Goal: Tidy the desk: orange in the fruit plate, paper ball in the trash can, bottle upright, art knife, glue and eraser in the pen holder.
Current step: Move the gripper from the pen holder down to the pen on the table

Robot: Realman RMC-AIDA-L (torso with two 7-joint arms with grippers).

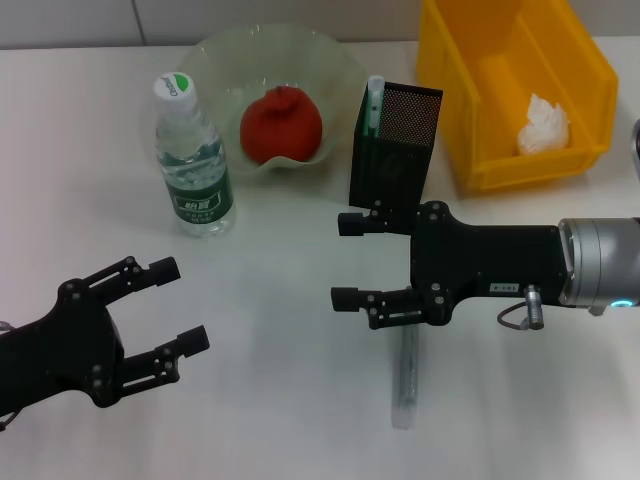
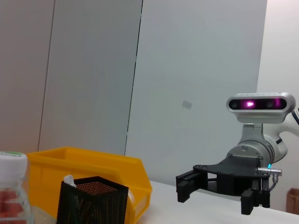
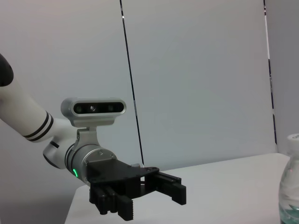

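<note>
The orange (image 1: 281, 125) lies in the pale-green fruit plate (image 1: 222, 48). Beside it the bottle (image 1: 195, 160) stands upright. The paper ball (image 1: 543, 125) rests inside the yellow trash can (image 1: 590, 60). A white-and-green stick (image 1: 373, 104) pokes out of the black mesh pen holder (image 1: 393, 145). My right gripper (image 1: 345, 260) hovers open just in front of the pen holder, nothing between its fingers. Below its wrist a slim grey translucent stick (image 1: 405, 385), perhaps the art knife, lies on the table. My left gripper (image 1: 182, 303) is open at the front left. The eraser is out of view.
The white table (image 1: 280, 400) spreads between the two grippers. The left wrist view shows the right gripper (image 2: 216, 198), the pen holder (image 2: 93, 200) and the trash can (image 2: 84, 165). The right wrist view shows the left gripper (image 3: 152, 203) and the bottle (image 3: 290, 186).
</note>
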